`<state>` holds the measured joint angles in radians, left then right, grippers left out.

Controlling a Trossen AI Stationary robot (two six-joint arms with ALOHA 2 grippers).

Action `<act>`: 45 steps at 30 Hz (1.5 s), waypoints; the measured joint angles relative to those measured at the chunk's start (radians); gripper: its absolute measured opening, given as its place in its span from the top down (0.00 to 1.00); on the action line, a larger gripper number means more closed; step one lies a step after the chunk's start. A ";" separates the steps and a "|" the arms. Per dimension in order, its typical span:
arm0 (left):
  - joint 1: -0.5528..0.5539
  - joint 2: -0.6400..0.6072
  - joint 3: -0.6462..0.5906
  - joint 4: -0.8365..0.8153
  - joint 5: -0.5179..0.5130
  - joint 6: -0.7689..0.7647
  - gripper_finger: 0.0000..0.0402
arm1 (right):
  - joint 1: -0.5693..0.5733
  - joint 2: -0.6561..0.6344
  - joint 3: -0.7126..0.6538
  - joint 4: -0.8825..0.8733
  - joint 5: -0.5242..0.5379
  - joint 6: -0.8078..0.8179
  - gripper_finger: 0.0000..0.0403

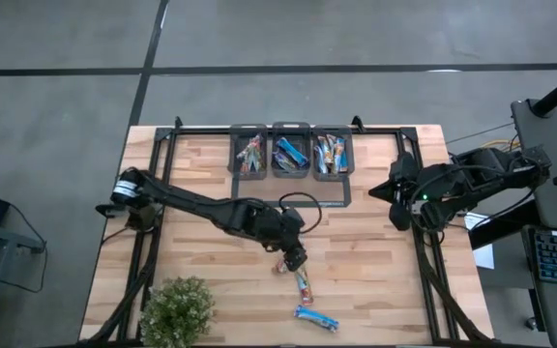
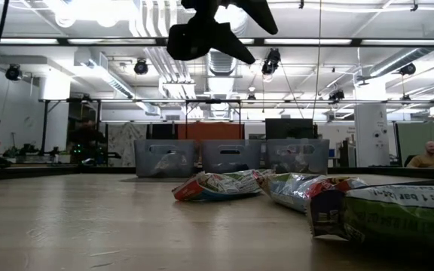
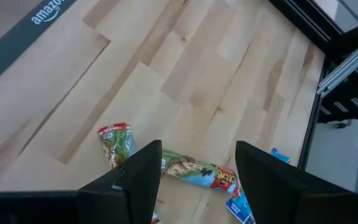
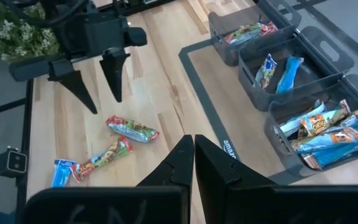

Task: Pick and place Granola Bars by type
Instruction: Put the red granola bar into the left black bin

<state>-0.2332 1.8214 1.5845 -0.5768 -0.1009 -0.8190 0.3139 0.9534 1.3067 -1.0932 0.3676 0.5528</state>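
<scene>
Hovering left hand [image 4: 98, 81], fingers spread above loose granola bars [image 4: 132, 129], right hand [image 4: 193, 155] pressed together, waiting at table's edge

The pale wooden worktop [image 1: 375, 261] lies bare across most of its right half but along its left edge the left arm's base and a black frame leave little room to pass. Three dark plastic bins [image 1: 291, 153] stand in a row at the far edge, blocking low travel there. A leafy green potted plant [image 1: 176, 309] fills the near left corner. Three loose wrapped granola bars [image 4: 132, 129] lie close together near the middle front, with only narrow gaps between them. The left gripper [image 1: 293, 259] hangs open well above them; its dark arm [image 1: 201, 205] crosses the left half. The right gripper [image 1: 395, 190], closed, sits at the right edge, well apart.
</scene>
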 joint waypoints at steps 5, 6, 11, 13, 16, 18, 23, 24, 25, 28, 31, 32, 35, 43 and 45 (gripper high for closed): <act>0.013 -0.002 0.005 0.001 0.045 0.022 0.53 | 0.000 0.005 0.000 0.001 0.002 -0.007 0.98; 0.014 0.000 0.005 0.001 0.058 0.025 0.53 | 0.000 0.005 0.000 0.001 0.002 -0.007 0.98; 0.018 0.007 0.001 0.000 0.071 0.031 0.53 | 0.000 0.005 0.000 0.002 0.002 -0.012 0.98; 0.019 0.008 0.001 0.000 0.071 0.031 0.53 | 0.000 0.005 0.000 0.002 0.001 -0.024 0.98; 0.023 0.010 0.001 0.001 0.066 0.033 0.53 | 0.000 0.005 0.000 0.004 -0.022 -0.038 0.98; 0.026 0.011 0.000 0.000 0.065 0.037 0.53 | 0.000 0.005 0.000 0.005 -0.046 -0.040 0.98; 0.033 0.011 0.000 0.000 0.062 0.058 0.53 | 0.000 0.012 0.000 0.008 -0.097 -0.038 0.98; 0.034 0.011 0.000 0.000 0.061 0.062 0.53 | 0.000 0.014 0.000 0.009 -0.107 -0.037 0.98; 0.035 0.011 0.000 0.000 0.061 0.063 0.53 | 0.000 0.017 0.000 0.009 -0.111 -0.037 0.98; 0.035 0.011 -0.001 0.000 0.061 0.062 0.53 | 0.000 0.020 0.000 0.011 -0.115 -0.040 0.98; 0.040 0.028 -0.002 0.000 0.069 0.051 0.53 | 0.000 0.018 0.000 0.012 -0.114 -0.040 0.98; 0.041 0.033 -0.003 -0.003 0.078 0.041 0.53 | 0.000 0.018 0.000 0.012 -0.114 -0.040 0.98; 0.045 0.054 -0.002 -0.001 0.106 -0.006 0.53 | 0.000 0.018 0.000 0.013 -0.114 -0.040 0.98; 0.045 0.133 0.005 -0.011 0.196 -0.081 0.53 | 0.000 0.019 0.000 0.015 -0.106 -0.040 0.98; 0.046 0.158 0.015 -0.019 0.219 -0.083 0.53 | 0.000 0.019 0.000 0.015 -0.105 -0.038 0.98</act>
<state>-0.1876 1.9793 1.5990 -0.5961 0.1183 -0.9018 0.3138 0.9726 1.3067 -1.0780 0.2626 0.5148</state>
